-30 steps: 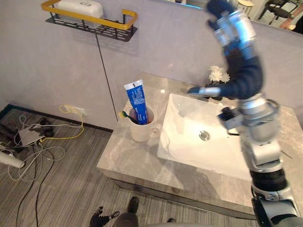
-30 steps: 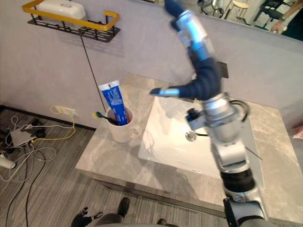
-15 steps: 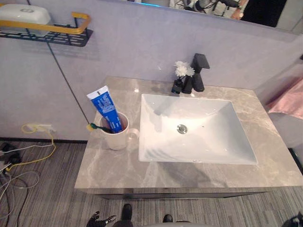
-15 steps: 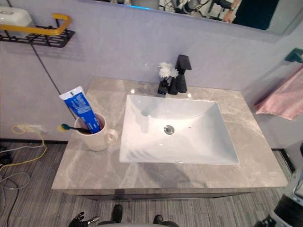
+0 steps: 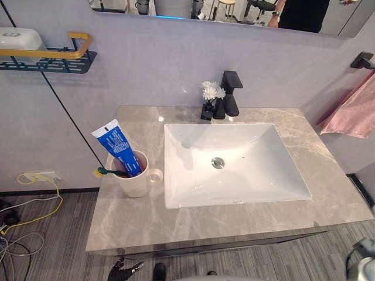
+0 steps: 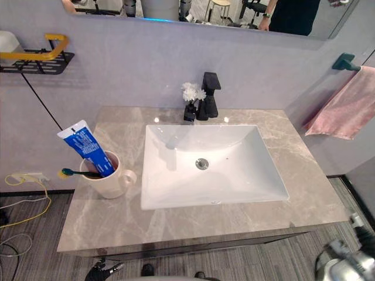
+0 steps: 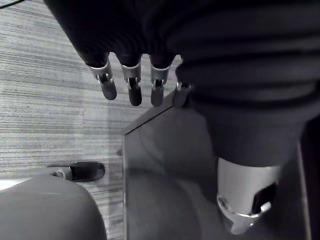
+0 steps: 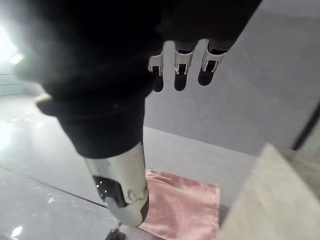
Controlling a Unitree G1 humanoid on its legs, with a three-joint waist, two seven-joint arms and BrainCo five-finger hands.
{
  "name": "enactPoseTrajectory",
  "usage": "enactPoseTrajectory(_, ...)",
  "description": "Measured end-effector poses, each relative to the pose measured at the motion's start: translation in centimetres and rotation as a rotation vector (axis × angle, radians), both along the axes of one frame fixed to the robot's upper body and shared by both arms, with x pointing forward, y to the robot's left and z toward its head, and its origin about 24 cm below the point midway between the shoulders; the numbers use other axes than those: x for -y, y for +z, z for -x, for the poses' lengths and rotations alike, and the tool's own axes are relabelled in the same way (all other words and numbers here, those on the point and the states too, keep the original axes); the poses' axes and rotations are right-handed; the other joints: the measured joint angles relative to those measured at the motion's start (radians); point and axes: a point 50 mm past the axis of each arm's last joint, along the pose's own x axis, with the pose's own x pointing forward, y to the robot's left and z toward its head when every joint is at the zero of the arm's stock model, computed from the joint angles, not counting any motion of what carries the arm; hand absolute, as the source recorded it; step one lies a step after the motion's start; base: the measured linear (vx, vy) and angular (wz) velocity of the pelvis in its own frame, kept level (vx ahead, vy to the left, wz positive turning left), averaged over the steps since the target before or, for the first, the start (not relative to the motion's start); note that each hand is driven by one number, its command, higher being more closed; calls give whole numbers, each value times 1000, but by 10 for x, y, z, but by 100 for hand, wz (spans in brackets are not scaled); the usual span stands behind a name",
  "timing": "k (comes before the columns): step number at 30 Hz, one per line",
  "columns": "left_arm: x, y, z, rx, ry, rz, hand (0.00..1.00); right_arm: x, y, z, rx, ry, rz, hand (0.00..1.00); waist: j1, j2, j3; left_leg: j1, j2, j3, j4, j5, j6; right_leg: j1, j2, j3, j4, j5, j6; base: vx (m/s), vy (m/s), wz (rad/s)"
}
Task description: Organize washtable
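A cream mug [image 5: 136, 178] stands on the grey marble washtable [image 5: 135, 216], left of the white sink [image 5: 275, 164]. A blue toothpaste tube [image 5: 117, 146] and a toothbrush [image 5: 108, 171] lean in the mug. Behind the sink are a black faucet [image 5: 229, 96] and a small vase of white flowers [image 5: 211, 92]. My left hand [image 7: 131, 80] hangs low over the floor beside a grey corner, fingers straight and holding nothing. My right hand [image 8: 180, 70] is also open and empty, with a pink towel [image 8: 180, 205] beyond it.
A black wall shelf with a yellow rail [image 5: 53, 55] holds a white soap dish [image 5: 20, 40] at the upper left. The pink towel [image 5: 354, 108] hangs from a wall hook at the right. Loose cables [image 5: 29, 205] lie on the floor left of the table.
My right arm, raised over the faucet a second ago, has dropped to the lower right edge of the eye views. The camera has swung to face the washtable squarely. Nothing on the counter moved.
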Motion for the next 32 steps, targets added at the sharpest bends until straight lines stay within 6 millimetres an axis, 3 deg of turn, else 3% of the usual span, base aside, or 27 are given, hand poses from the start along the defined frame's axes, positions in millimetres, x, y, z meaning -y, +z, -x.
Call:
enactPoseTrajectory(8, 3, -1, 4, -4, 57, 3, 0, -8, -45, 13, -47, -46, -218, 0, 21, 9, 5, 39, 2, 39, -1, -17, 3, 7, -7, 1, 28, -37, 10, 0, 7, -8)
enactPoseTrajectory(12, 3, -2, 4, -3, 72, 11, 0, -19, -82, 28, -124, -87, -379, 0, 31, 10, 6, 41, -4, 43, -1, -17, 2, 13, -16, -5, 27, -34, 12, 67, 13, 2)
enactPoseTrajectory(15, 3, -2, 5, -9, 87, 12, 0, -32, -105, 36, -185, -73, -487, 0, 32, 11, 7, 42, -9, 43, -1, -21, 3, 26, -20, -6, 18, -33, 17, 72, 15, 3)
enactPoseTrajectory(17, 4, -4, 4, -28, 58, 5, 0, -57, -137, 47, -295, -8, -639, 0, 38, 14, 12, 48, -15, 37, -1, -20, 4, 46, -23, -12, -3, -29, 22, 71, 13, 7)
enactPoseTrajectory(18, 4, -4, 4, -32, 49, 5, 0, -60, -140, 48, -310, 4, -658, 0, 38, 15, 14, 49, -16, 36, -1, -20, 4, 49, -23, -14, -6, -29, 23, 50, 5, 12)
enactPoseTrajectory(20, 6, -6, -2, -46, -7, 6, 0, -86, -161, 52, -429, 130, -780, 0, 37, 22, 32, 53, -21, 24, -1, -20, 4, 64, -21, -29, -16, -28, 25, 21, -7, 16)
enactPoseTrajectory(26, 8, -6, -10, -45, -97, 14, 0, -118, -178, 52, -602, 379, -868, 0, 38, 21, 57, 46, -34, -26, -1, -20, 5, 85, -27, -79, -41, -28, 28, 6, -8, 24)
enactPoseTrajectory(32, 3, -4, -17, -38, -152, -9, 0, -130, -183, 38, -679, 515, -857, 0, 32, 4, 89, 43, -52, -63, -1, -19, 6, 108, -33, -116, -52, -30, 31, 29, 0, 18)
